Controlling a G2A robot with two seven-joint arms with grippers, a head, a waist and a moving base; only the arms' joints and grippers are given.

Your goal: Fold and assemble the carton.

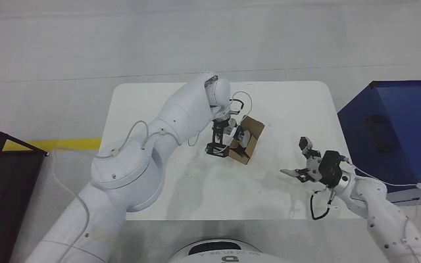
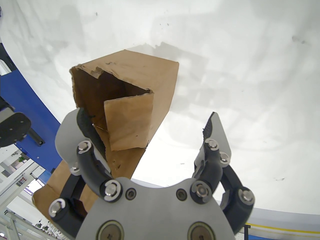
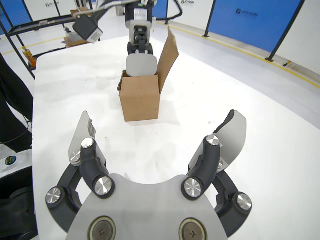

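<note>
I count one carton [image 1: 248, 139], upright near the middle of the counter [image 1: 158, 105], one flap standing. My left tool [image 2: 147, 122] gapes wide, one finger in the carton's open top. My right tool [image 3: 160, 116], also agape, hovers near the counter's right edge, well apart.

surface: white table [image 1: 289, 112] | on it: brown carton [image 1: 254, 131], upright near the middle, one flap raised
</note>
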